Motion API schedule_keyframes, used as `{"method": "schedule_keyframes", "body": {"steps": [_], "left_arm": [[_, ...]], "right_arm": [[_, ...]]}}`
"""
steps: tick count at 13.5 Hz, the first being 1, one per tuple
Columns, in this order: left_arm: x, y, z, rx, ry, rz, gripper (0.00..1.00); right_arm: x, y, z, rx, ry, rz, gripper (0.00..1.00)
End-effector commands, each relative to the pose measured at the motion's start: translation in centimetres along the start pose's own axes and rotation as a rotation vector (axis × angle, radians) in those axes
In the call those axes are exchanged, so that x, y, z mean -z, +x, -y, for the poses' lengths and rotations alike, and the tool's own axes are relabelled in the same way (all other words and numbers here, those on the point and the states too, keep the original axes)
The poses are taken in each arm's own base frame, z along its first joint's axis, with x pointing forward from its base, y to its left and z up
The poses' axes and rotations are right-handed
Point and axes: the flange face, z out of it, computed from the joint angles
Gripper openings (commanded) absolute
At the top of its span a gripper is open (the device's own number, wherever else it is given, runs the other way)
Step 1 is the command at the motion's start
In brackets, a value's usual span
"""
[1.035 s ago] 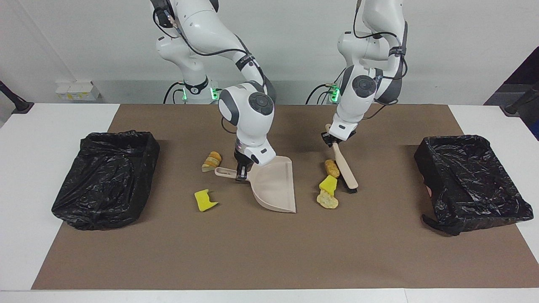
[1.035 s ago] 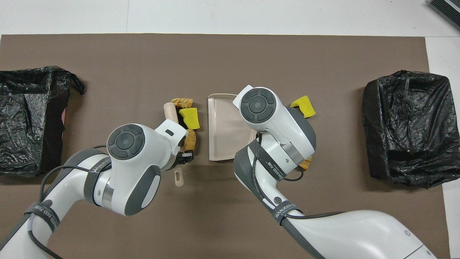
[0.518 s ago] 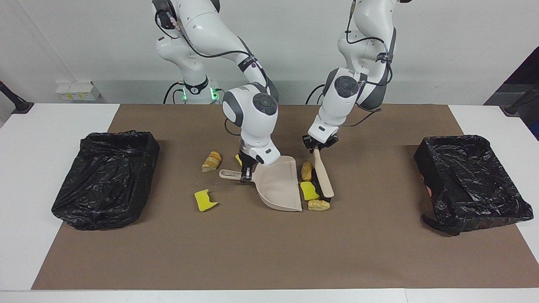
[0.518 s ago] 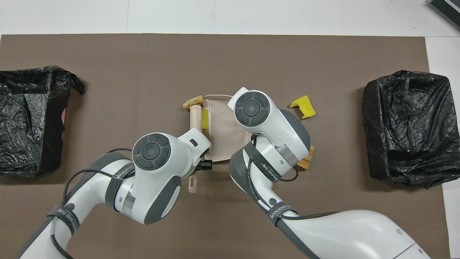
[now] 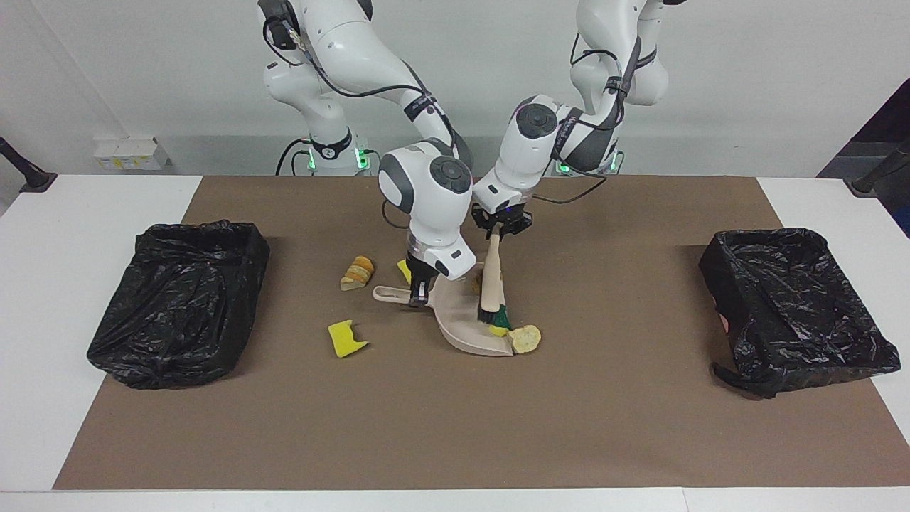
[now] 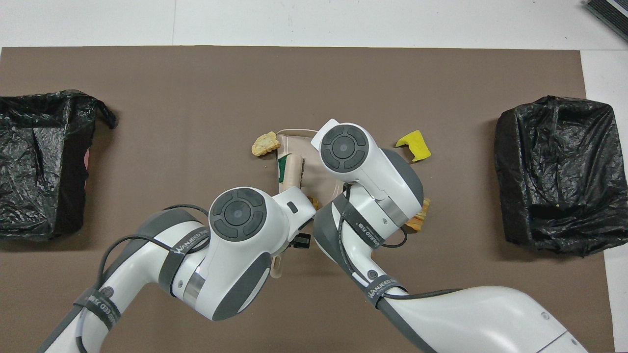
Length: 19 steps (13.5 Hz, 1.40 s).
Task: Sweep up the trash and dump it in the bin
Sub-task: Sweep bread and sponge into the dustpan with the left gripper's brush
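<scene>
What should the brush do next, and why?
Probably one more short push. The left gripper holds the brush with its bristles in the dustpan, which the right gripper holds by the handle, but a tan lump sits at the pan's lip, seemingly not inside.

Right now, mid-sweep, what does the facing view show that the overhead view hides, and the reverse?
Facing view only: the right gripper shut on the dustpan handle, the left gripper shut on the brush handle, and a small yellow piece on the mat beside the right gripper.

Overhead view only: the end of the brush handle poking out under the left arm.

Both: two black-lined bins, the tan lump at the dustpan's lip, a loose yellow chunk.
</scene>
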Motion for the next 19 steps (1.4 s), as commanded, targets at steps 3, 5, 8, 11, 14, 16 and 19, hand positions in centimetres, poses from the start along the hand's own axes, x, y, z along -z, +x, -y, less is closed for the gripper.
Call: {"method": "schedule_keyframes", "body": {"steps": [3,5,8,11,14,16,19], "left_arm": [[2.5,3.1,6.3,0.034,0.070,-0.004,0.00],[4.6,4.3,8.8,0.011,0.112,-0.030,0.00],[6.0,9.4,14.0,-0.096,0.104,-0.094,0.00],[2.5,11.7,15.0,-0.185,0.169,-0.065,0.00],[0.7,11.0,13.8,-0.253,0.169,-0.031,0.00],[-0.5,9.3,11.7,-0.290,0.171,0.018,0.00],[-1.6,5.0,9.3,-0.316,0.157,0.105,0.00]], "right_arm": [[-0.8,0.4,0.1,-0.005,0.009,0.015,0.00],[-0.9,0.4,0.2,-0.011,0.014,0.017,0.00],[-0.9,0.4,0.2,-0.011,0.014,0.017,0.00],[-0.9,0.5,0.2,-0.010,0.015,0.018,0.00],[-1.0,0.5,0.4,-0.008,0.021,0.023,0.00],[-1.0,0.4,0.4,-0.010,0.023,0.022,0.00],[-1.1,0.4,0.4,-0.010,0.024,0.023,0.00]]}}
